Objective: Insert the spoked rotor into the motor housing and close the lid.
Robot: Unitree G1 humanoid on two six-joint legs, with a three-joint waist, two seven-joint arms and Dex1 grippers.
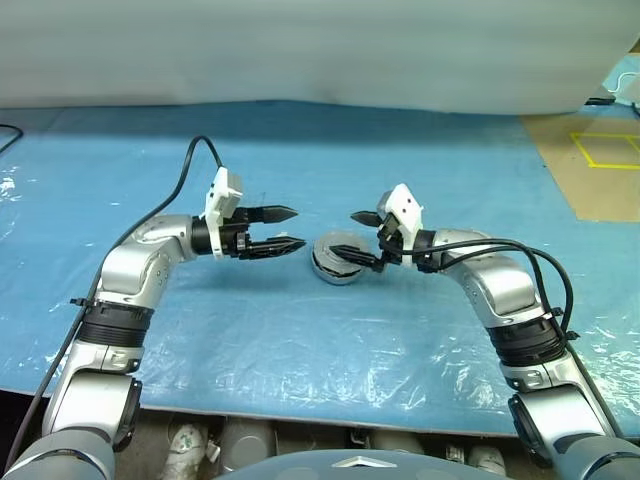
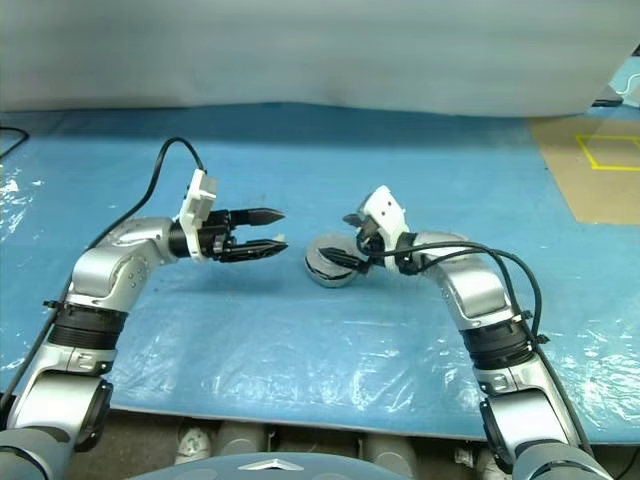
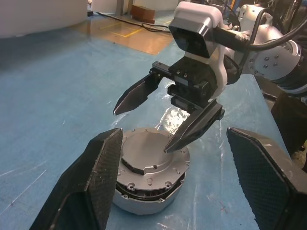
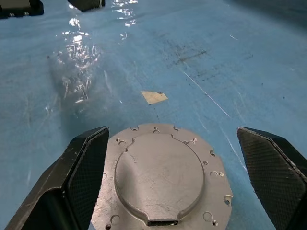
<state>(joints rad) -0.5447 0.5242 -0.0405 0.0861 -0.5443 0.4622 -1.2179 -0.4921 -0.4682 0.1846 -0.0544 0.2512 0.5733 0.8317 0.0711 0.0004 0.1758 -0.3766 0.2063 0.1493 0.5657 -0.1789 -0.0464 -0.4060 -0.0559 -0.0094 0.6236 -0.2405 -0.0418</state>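
On the blue plastic-covered table (image 1: 300,350), the motor housing (image 1: 337,262) sits at the centre of what I see, so I place everything from it. Its lid (image 4: 159,173) sits slightly tilted and not fully closed on top, a round silver-grey face with a raised centre plate and small screw holes round the edge. I cannot see the windings, and the lid covers whatever is inside.

To the left of the housing, my left arm reaches in from the side with the elbow bent and the forearm about level. The left gripper (image 1: 285,228) points sideways toward the housing and hangs just short of it, a little above the tabletop. Its two black fingers stand parted, one above the other, with nothing between them. A black cable (image 1: 165,205) loops up from that wrist.

To the right of the housing, my right arm comes in from the other side, wrist angled slightly downward. The right gripper (image 3: 144,122) is spread wide and holds nothing. In the left wrist view its lower finger (image 3: 194,127) comes down to the lid's top at the rim, while the upper finger stands clear above it. I cannot tell whether that lower tip actually touches the metal.

Beyond the housing, a small pale scrap (image 4: 154,97) lies flat on the blue sheet.
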